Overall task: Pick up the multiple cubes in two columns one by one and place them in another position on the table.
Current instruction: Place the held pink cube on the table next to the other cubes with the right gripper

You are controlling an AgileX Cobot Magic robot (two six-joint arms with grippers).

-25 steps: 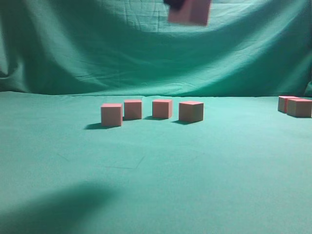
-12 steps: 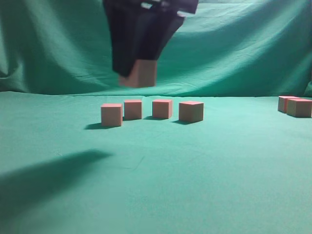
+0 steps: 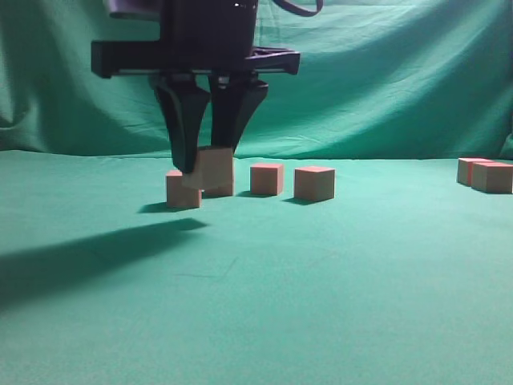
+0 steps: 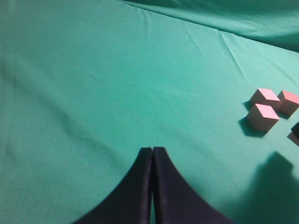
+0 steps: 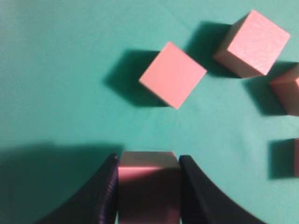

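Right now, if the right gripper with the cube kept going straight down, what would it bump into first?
Probably the bare table. The right gripper holds a cube pointing down, and in the wrist view only green cloth lies under it; the nearest cube on the table sits ahead, apart.

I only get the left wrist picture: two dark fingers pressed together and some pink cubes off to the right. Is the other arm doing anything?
Observer: Yes. The right gripper is shut on a cube.
Operator: Where is it?
Observer: Low over the left end of a row of cubes, with the held cube tilted.
Operator: Any cubes elsewhere?
Observer: Two more sit at the far right of the table.
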